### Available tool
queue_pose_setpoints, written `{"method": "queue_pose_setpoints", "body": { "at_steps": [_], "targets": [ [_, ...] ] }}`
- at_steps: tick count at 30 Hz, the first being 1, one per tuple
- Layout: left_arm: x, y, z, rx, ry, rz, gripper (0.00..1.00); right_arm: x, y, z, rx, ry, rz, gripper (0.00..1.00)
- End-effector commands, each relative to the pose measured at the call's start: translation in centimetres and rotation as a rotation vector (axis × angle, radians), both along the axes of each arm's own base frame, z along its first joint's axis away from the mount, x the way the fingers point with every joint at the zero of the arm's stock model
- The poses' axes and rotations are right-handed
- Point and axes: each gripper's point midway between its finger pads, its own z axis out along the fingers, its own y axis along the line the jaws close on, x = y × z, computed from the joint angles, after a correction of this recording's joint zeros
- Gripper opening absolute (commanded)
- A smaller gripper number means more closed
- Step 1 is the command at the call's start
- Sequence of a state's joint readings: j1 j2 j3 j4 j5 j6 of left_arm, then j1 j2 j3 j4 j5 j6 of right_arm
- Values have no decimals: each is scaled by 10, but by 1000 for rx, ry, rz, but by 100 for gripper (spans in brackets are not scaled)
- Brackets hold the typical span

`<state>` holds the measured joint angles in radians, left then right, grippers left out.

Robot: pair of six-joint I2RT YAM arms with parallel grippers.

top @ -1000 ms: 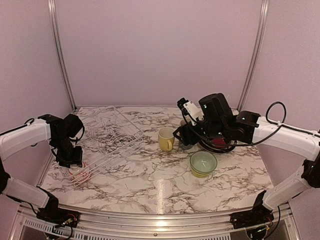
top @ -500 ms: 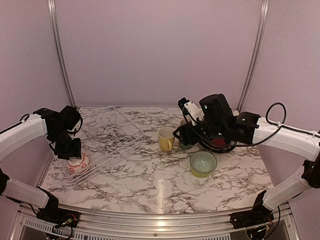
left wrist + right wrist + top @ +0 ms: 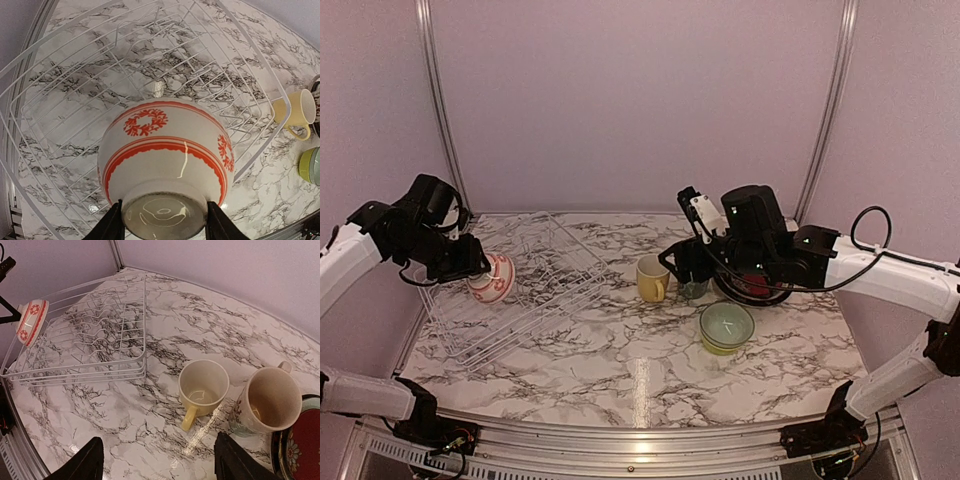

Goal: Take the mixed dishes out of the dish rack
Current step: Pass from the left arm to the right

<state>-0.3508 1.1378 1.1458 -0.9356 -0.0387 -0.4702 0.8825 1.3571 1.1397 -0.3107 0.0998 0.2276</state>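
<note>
My left gripper [image 3: 470, 268] is shut on the foot of a white bowl with red pattern [image 3: 491, 279] and holds it in the air above the left part of the white wire dish rack [image 3: 535, 275]. In the left wrist view the red-patterned bowl [image 3: 165, 150] fills the middle over the dish rack [image 3: 75, 90], which holds no other dishes. My right gripper [image 3: 156, 460] is open and empty, above the table near the yellow mug [image 3: 202, 385] and beige mug [image 3: 270, 400]. The lime-green bowl [image 3: 726, 327] stands right of centre.
A stack of plates with a red patterned one on top [image 3: 300, 445] lies right of the mugs, partly under my right arm [image 3: 800, 255]. Marble tabletop [image 3: 620, 360] spreads in front. Pink walls enclose the back and sides.
My left gripper has lifted the red-patterned bowl up out of the rack's near left corner and tilted it somewhat. The right arm has barely moved.
</note>
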Motion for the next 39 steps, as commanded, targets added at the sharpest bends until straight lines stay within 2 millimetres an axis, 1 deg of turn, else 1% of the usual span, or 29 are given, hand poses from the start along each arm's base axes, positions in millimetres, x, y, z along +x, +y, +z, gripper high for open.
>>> {"method": "queue_pose_setpoints", "body": {
  "at_steps": [1,4,7,10,11,18,21,25,28,32,34,39],
  "targets": [
    [20,-32,52,-177,-196,-102,23,0,11,24,117,-10,19,73],
    [28,-51,75,-278,-283,-157,23,-4,22,30,180,-1,59,73],
    [33,-70,100,-396,-372,-221,23,-11,40,39,272,22,138,74],
    [34,-90,117,-526,-424,-281,23,-17,57,45,355,62,205,75],
    [35,-97,123,-569,-448,-303,23,-19,64,51,388,63,230,75],
    [35,-140,138,-794,-487,-405,24,-29,99,74,535,101,394,76],
    [31,-159,140,-847,-491,-452,24,-29,111,78,574,125,439,76],
    [26,-178,132,-874,-470,-485,23,-31,125,81,633,167,495,75],
    [22,-189,128,-895,-451,-510,23,-30,130,81,671,184,508,75],
    [17,-202,121,-912,-426,-528,23,-29,133,81,702,191,518,74],
    [15,-207,117,-922,-410,-538,23,-29,133,83,713,187,522,72],
    [12,-217,112,-948,-392,-553,23,-30,128,89,750,172,525,60]
  ]
}}
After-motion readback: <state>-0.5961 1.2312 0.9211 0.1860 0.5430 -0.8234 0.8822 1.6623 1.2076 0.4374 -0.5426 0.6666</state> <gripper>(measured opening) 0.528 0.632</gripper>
